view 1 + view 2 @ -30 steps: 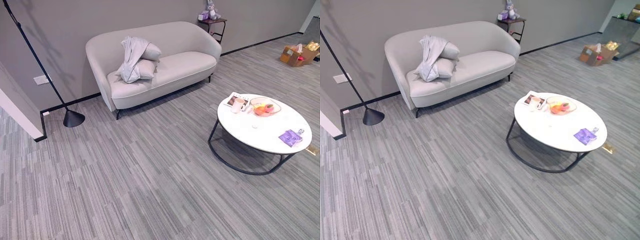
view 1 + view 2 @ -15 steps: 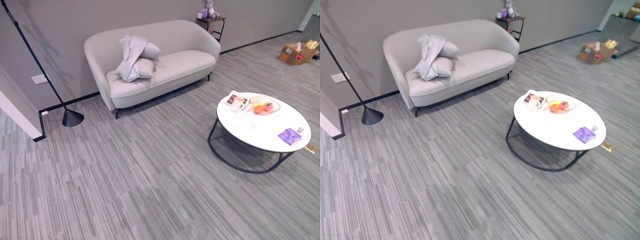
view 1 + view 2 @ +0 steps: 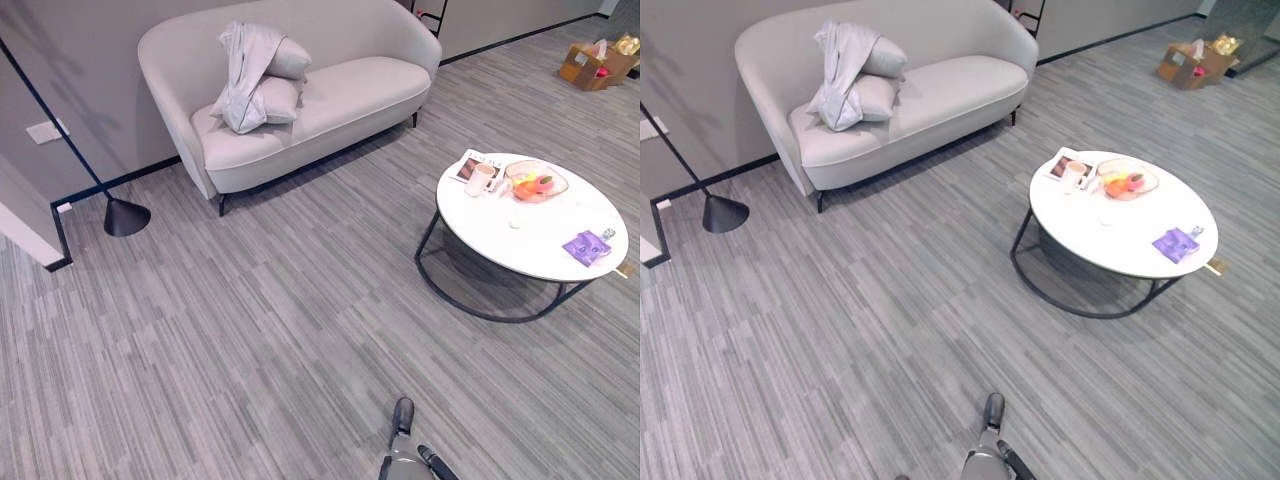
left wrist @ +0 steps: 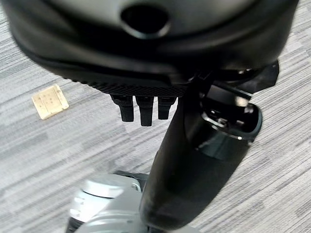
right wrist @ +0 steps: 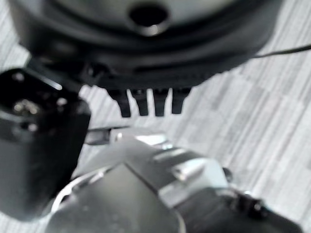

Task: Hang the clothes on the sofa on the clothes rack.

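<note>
There's the light grey garment (image 3: 243, 72), draped over two cushions (image 3: 278, 82) at the left end of the pale sofa (image 3: 340, 95), far across the grey floor. Nothing touches it. The left hand (image 4: 194, 160) hangs over bare floor, fingers (image 4: 141, 107) relaxed and straight, holding nothing; the right hand (image 5: 39, 150) likewise, fingers (image 5: 148, 103) loose. Right of centre stands a round white table (image 3: 540, 250) bearing a fruit bowl (image 3: 537, 183).
</note>
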Robot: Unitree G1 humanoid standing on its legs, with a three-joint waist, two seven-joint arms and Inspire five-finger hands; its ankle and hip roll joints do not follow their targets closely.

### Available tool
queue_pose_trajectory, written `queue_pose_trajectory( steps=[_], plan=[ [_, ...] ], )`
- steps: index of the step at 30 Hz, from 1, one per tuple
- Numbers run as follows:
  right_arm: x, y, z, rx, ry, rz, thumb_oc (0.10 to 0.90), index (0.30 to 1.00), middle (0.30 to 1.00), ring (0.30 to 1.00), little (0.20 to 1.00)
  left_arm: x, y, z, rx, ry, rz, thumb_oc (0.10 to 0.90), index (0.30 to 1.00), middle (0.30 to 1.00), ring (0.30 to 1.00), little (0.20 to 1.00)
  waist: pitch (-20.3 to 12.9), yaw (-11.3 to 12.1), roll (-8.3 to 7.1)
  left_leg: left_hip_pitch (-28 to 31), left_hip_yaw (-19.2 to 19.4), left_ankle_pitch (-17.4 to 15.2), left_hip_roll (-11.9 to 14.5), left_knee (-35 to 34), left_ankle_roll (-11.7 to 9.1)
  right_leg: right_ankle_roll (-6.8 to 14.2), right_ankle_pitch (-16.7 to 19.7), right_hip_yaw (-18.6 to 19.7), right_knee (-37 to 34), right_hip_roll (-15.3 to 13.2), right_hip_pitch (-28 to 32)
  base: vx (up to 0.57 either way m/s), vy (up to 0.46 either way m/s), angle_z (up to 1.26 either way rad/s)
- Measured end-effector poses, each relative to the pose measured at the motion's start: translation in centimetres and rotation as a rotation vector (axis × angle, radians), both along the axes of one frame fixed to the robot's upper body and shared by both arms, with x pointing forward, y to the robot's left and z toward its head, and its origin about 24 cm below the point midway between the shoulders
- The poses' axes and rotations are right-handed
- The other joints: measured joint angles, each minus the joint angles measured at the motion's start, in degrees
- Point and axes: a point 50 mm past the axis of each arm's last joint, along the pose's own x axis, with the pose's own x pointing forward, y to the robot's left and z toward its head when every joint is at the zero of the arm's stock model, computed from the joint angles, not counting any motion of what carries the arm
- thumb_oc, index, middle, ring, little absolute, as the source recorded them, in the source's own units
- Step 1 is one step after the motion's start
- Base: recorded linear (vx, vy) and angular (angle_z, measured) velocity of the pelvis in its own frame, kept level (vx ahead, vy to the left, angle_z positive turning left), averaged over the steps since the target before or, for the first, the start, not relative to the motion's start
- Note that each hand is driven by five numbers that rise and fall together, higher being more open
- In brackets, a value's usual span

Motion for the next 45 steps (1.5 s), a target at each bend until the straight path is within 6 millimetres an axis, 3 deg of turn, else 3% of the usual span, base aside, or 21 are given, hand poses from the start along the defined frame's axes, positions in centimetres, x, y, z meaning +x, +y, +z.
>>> queue_pose_trajectory(
  steps=[2, 3, 4, 5, 7, 9, 11, 15, 18, 20, 21, 23, 24, 28, 32, 34, 37, 39, 42, 43, 45],
  plan=[
    [-0.7, -0.2, -0.1, -0.006, 0.03, -0.005, 0.8, 0.9, 0.9, 0.9, 0.9, -1.1, 0.0, -0.1, 0.005, 0.046, -0.002, 0.8, 0.9, 0.9, 0.9, 0.9, -2.3, -0.9, 1.44, 3.7, -1.8, -3.1, 4.4, -0.4, -3.4, -1.8, 1.1, -7.6, 2.7, 1.3, 3.8, 0.42, -0.313, 0.49],
    [-1.7, -1.5, 0.2, -0.043, 0.063, 0.046, 0.8, 0.9, 0.9, 0.9, 0.9, -2.3, -1.0, -0.4, -0.023, 0.064, -0.004, 0.8, 0.9, 0.9, 0.9, 0.9, -6.0, -0.8, 4.27, 3.6, -0.4, -3.4, 9.6, 2.8, -6.7, -7.5, 1.9, -8.0, 5.5, 6.0, 4.3, 0.42, -0.413, 0.47],
    [-0.2, -2.1, 0.5, -0.078, 0.05, 0.143, 0.8, 0.9, 0.9, 0.9, 0.9, -1.1, -2.0, -0.5, -0.039, 0.024, -0.006, 0.8, 0.9, 0.9, 0.9, 0.9, -6.6, 0.0, 3.65, 1.4, -0.6, 1.5, 10.4, 8.6, -14.5, -8.0, -0.7, -8.4, 4.5, 6.8, 7.0, 0.63, -0.611, 0.3],
    [1.1, -2.1, 0.8, -0.089, 0.035, 0.195, 0.8, 0.9, 0.9, 0.9, 0.9, -1.1, -2.1, -0.5, -0.043, 0.023, -0.019, 0.8, 0.9, 0.9, 0.9, 0.9, -8.0, 0.3, 3.98, 1.4, -2.6, 5.9, 12.5, 10.5, -16.0, -8.3, -3.5, -9.2, 3.1, 9.6, 9.8, 0.57, -0.61, 0.08],
    [2.5, -0.2, 0.6, -0.055, -0.038, 0.25, 0.8, 0.9, 0.9, 0.9, 0.9, 0.1, -1.3, -0.2, -0.021, -0.04, -0.022, 0.8, 0.9, 0.9, 0.9, 0.9, -9.1, 1.7, 3.62, -5.8, -2.2, 7.3, 16.0, 26.7, -16.0, -12.0, -7.6, -9.1, 0.5, 15.9, 12.6, 0.43, -0.537, -0.18],
    [3.0, 1.5, 0.3, -0.019, -0.064, 0.259, 0.8, 0.9, 0.9, 0.9, 0.9, 2.1, 0.1, 0.4, 0.009, -0.141, 0.031, 0.8, 0.9, 0.9, 0.9, 0.9, -8.5, 4.0, 0.58, -18.1, -0.6, 16.0, 17.7, 48.8, -15.2, -14.3, -9.7, -7.9, 0.6, 17.3, 14.2, 0.23, -0.345, -0.35],
    [3.6, 1.5, 0.4, -0.031, -0.059, 0.273, 0.8, 0.9, 0.9, 0.9, 0.9, 6.4, 0.7, 1.5, 0.019, -0.305, 0.059, 0.8, 0.9, 0.9, 0.9, 0.9, -4.8, 6.6, -3.4, -31.2, 6.0, 9.9, 19.0, 65.4, -6.3, -16.9, -12.2, -6.4, 0.8, 16.4, 19.0, 0.17, -0.086, -0.19],
    [5.1, 0.2, 1.1, -0.099, -0.084, 0.276, 0.8, 0.9, 0.9, 0.9, 0.9, 8.5, 0.8, 2.2, 0.022, -0.366, 0.051, 0.8, 0.9, 0.9, 0.9, 0.9, -3.1, 6.1, -5.66, -39.6, 9.9, 7.4, 10.7, 43.6, -5.4, -13.1, -15.7, -4.3, 2.3, 11.5, 23.3, 0.23, 0.0, -0.27],
    [4.4, -1.8, 1.4, -0.153, -0.063, 0.296, 0.8, 0.9, 0.9, 0.9, 0.9, 7.5, -1.0, 1.4, -0.032, -0.326, 0.093, 0.8, 0.9, 0.9, 0.9, 0.9, -2.5, 6.4, 0.12, -39.0, 15.1, 11.6, 8.4, 23.6, -2.9, -8.8, -19.8, -4.7, 0.4, 13.8, 28.7, 0.28, 0.061, -0.67],
    [1.7, -1.0, 0.6, -0.12, 0.016, 0.303, 0.8, 0.9, 0.9, 0.9, 0.9, 5.2, -0.9, 0.7, -0.027, -0.233, 0.111, 0.8, 0.9, 0.9, 0.9, 0.9, -2.9, 6.5, 0.56, -33.7, 16.1, 11.0, 2.7, 9.5, -2.6, -6.6, -22.8, -4.4, 0.4, 13.4, 33.4, 0.31, 0.064, -0.48],
    [0.4, 0.5, 0.0, -0.081, 0.056, 0.32, 0.8, 0.9, 0.9, 0.9, 0.9, 3.6, -0.1, 0.5, -0.013, -0.176, 0.143, 0.8, 0.9, 0.9, 0.9, 0.9, -3.4, 7.0, -1.41, -30.4, 13.1, 16.5, -0.4, 4.9, -0.6, -5.8, -24.5, -3.8, 0.5, 12.3, 34.9, 0.23, 0.039, -0.41],
    [-0.3, 2.5, -0.6, -0.008, 0.07, 0.318, 0.8, 0.9, 0.9, 0.9, 0.9, 2.2, 0.0, 0.3, -0.014, -0.129, 0.176, 0.8, 0.9, 0.9, 0.9, 0.9, -2.9, 7.8, -2.77, -28.8, 11.0, 20.0, -0.8, 3.5, 3.3, -4.8, -25.9, -3.0, 3.3, 11.9, 32.7, 0.45, 0.093, -0.25],
    [-0.4, 2.8, -0.6, 0.01, 0.069, 0.32, 0.8, 0.9, 0.9, 0.9, 0.9, 2.0, -0.1, 0.2, -0.021, -0.116, 0.198, 0.8, 0.9, 0.9, 0.9, 0.9, -2.8, 8.2, -3.02, -28.2, 10.6, 19.4, -1.1, 3.6, 2.8, -4.9, -25.9, -2.6, 1.4, 12.8, 32.4, 0.34, 0.075, 0.18],
    [1.2, 2.6, -0.3, -0.009, 0.028, 0.341, 0.8, 0.9, 0.9, 0.9, 0.9, 1.7, 0.3, 0.3, -0.02, -0.12, 0.241, 0.8, 0.9, 0.9, 0.9, 0.9, -1.2, 11.2, -4.34, -25.1, 11.6, 11.9, -2.9, 7.8, -1.0, -7.7, -21.7, 0.1, 0.9, 13.8, 29.6, 0.38, 0.116, 0.06],
    [2.8, 2.6, 0.0, -0.016, -0.035, 0.334, 0.8, 0.9, 0.9, 0.9, 0.9, 1.0, 0.8, 0.3, 0.004, -0.098, 0.252, 0.8, 0.9, 0.9, 0.9, 0.9, -2.1, 11.2, -5.59, -22.7, 17.6, 5.7, -2.5, 11.2, 1.8, -8.5, -23.0, -1.7, 4.7, 11.7, 31.6, 0.32, 0.186, 0.0],
    [2.2, 2.6, -0.1, -0.013, -0.013, 0.334, 0.8, 0.9, 0.9, 0.9, 0.9, 1.8, 0.9, 0.4, 0.011, -0.112, 0.238, 0.8, 0.9, 0.9, 0.9, 0.9, -2.4, 11.2, -6.3, -20.1, 17.6, 5.1, -2.8, 8.2, 2.6, -7.2, -22.5, -1.9, 9.5, 11.4, 30.7, 0.36, 0.356, 0.19],
    [0.3, 3.0, -0.6, 0.008, 0.047, 0.352, 0.8, 0.9, 0.9, 0.9, 0.9, 2.7, 1.7, 0.8, 0.041, -0.112, 0.14, 0.8, 0.9, 0.9, 0.9, 0.9, -4.3, 10.6, -7.01, -15.9, 13.3, 7.7, -2.6, 3.1, 5.1, -0.8, -23.3, -1.8, 34.4, 8.2, 20.0, 0.24, 0.326, 0.49],
    [-0.1, 2.9, -0.6, 0.0, 0.069, 0.38, 0.8, 0.9, 0.9, 0.9, 0.9, 3.3, 1.5, 0.8, 0.036, -0.122, 0.124, 0.8, 0.9, 0.9, 0.9, 0.9, -3.5, 9.4, -5.68, -12.8, 10.3, 6.8, -3.2, 2.5, 6.7, 1.3, -21.2, -1.5, 52.3, 4.3, 12.5, 0.32, 0.254, 0.79],
    [-0.1, 2.0, -0.4, -0.023, 0.047, 0.392, 0.8, 0.9, 0.9, 0.9, 0.9, 3.5, 0.9, 0.7, 0.023, -0.126, 0.12, 0.8, 0.9, 0.9, 0.9, 0.9, -2.7, 8.0, -2.3, -8.5, 4.6, 3.5, -2.6, 4.0, 8.9, -0.5, -20.2, -2.3, 60.9, 2.7, 5.3, 0.29, 0.079, 0.77],
    [1.0, 1.0, 0.1, -0.052, -0.016, 0.382, 0.8, 0.9, 0.9, 0.9, 0.9, 3.1, 0.9, 0.6, 0.026, -0.116, 0.104, 0.8, 0.9, 0.9, 0.9, 0.9, -2.4, 6.2, -0.7, -7.1, 3.7, 5.1, -1.1, 3.1, 6.6, -4.0, -21.9, -4.8, 58.9, 2.6, 1.7, 0.25, -0.129, 1.29],
    [1.6, 0.8, 0.2, -0.067, -0.035, 0.382, 0.8, 0.9, 0.9, 0.9, 0.9, 3.1, 1.2, 0.7, 0.036, -0.116, 0.099, 0.8, 0.9, 0.9, 0.9, 0.9, -2.7, 5.8, -0.24, -6.4, 0.2, 4.1, -0.5, 3.4, 4.2, -4.1, -22.0, -4.8, 37.3, 4.9, -0.1, 0.39, -0.251, 1.11]
  ],
)
